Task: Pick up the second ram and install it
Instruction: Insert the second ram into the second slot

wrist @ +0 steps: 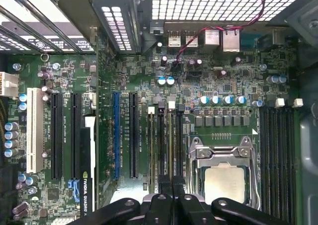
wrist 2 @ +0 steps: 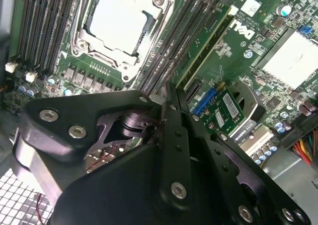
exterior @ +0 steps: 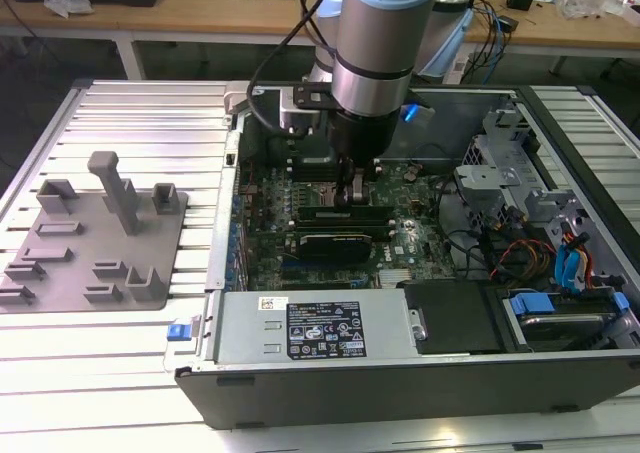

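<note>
Sitting under gripper (wrist: 172, 186), second ram (wrist: 170, 145)

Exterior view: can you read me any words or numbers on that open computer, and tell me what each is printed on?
White sticker on the silver box at the case's front: dark print, too small to read.
Black label beside it on the same box: white print and marks, too small to read.
Motherboard: DELL logo; no other print can be made out.
Gray holder plate beside the case: no print.
</note>
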`<state>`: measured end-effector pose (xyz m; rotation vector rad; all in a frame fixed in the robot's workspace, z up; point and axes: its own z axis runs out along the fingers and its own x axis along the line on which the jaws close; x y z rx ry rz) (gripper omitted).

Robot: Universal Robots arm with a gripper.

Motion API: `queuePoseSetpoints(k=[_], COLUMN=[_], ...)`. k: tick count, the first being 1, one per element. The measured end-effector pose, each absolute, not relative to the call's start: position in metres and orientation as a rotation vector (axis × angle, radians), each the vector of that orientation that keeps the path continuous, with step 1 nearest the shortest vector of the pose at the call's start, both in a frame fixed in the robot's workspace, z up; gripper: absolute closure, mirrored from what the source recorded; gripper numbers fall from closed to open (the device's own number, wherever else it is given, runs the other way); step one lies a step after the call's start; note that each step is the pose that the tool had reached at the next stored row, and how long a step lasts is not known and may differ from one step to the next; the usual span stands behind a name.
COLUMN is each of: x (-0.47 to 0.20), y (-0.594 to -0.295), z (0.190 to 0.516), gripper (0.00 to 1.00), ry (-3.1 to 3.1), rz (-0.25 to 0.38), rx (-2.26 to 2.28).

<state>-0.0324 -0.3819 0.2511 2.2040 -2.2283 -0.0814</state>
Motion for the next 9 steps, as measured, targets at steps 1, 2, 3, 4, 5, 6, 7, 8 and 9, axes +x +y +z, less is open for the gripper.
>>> queuePoseSetpoints(k=[1, 2, 3, 4, 5, 6, 7, 8, 9], x=[-0.0323, -0.0324, -0.0324, -0.0324, -0.0324, -0.0324, -0.0325, -0.0326, -0.0326], y=[-0.3817, -0.3816, -0.3816, -0.3816, -0.3816, -0.3815, -0.3813, -0.3811, -0.3809], z=[0.2504, 0.2498, 0.2481, 0.2469, 0.2460, 0.2446, 0.2440, 0.2435, 0.2429], gripper=[0.91, 0.91, 0.91, 0.91, 0.91, 0.91, 0.91, 0.91, 0.91], ry=[-2.225, -2.225, -2.225, -2.225, -2.225, -2.226, -2.227, -2.227, -2.228], rz=[-0.081, -0.082, -0.082, -0.082, -0.082, -0.084, -0.086, -0.088, -0.090], rx=[2.207, 2.208, 2.208, 2.208, 2.208, 2.209, 2.210, 2.211, 2.212])
